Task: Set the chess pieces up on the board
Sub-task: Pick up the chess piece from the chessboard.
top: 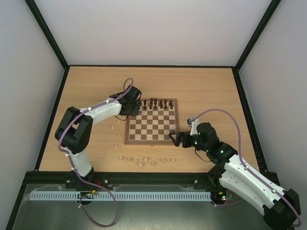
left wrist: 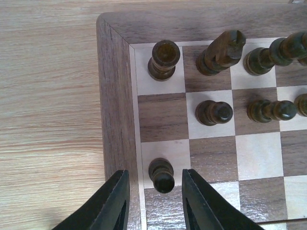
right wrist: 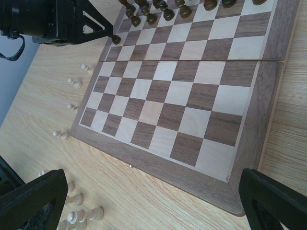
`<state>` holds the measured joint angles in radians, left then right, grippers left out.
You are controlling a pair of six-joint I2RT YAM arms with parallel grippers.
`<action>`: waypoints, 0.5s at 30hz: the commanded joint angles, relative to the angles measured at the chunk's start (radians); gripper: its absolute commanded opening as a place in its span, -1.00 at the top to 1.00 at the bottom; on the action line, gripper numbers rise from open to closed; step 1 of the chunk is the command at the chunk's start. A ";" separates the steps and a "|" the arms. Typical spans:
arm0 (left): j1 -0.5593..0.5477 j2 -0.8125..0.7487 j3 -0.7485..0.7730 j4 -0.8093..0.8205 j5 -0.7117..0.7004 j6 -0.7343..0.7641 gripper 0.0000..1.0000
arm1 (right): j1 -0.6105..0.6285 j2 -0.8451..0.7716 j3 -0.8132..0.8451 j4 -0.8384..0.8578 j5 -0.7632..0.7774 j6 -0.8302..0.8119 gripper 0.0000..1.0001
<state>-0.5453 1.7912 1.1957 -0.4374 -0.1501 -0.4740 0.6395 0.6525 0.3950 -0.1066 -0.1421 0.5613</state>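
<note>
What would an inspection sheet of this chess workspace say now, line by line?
Surface: light wood table, flat.
Job's things: board in the middle; dark pieces on its far rows; cream pieces loose on the table, in front of and left of the board.
Clutter: nothing seen.
Claws: left claw slightly apart around a dark pawn near the board's far left corner; right claw wide open, empty, at the near right corner.
Cables: purple cables along both arms, clear of the board.
Surroundings: white walls, black frame, grey rail at the near edge.
</note>
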 commanded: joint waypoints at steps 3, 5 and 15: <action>-0.011 0.040 0.034 -0.003 -0.008 0.002 0.32 | -0.001 -0.009 -0.017 0.015 -0.005 -0.005 -0.97; -0.011 0.040 0.036 -0.004 -0.010 0.002 0.32 | -0.001 -0.009 -0.017 0.015 -0.008 -0.005 -0.97; -0.011 0.060 0.050 -0.006 -0.015 0.006 0.66 | -0.001 -0.013 -0.019 0.015 -0.010 -0.005 -0.97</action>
<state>-0.5514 1.8309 1.2152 -0.4351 -0.1551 -0.4740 0.6395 0.6521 0.3840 -0.1055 -0.1474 0.5613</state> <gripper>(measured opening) 0.210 0.987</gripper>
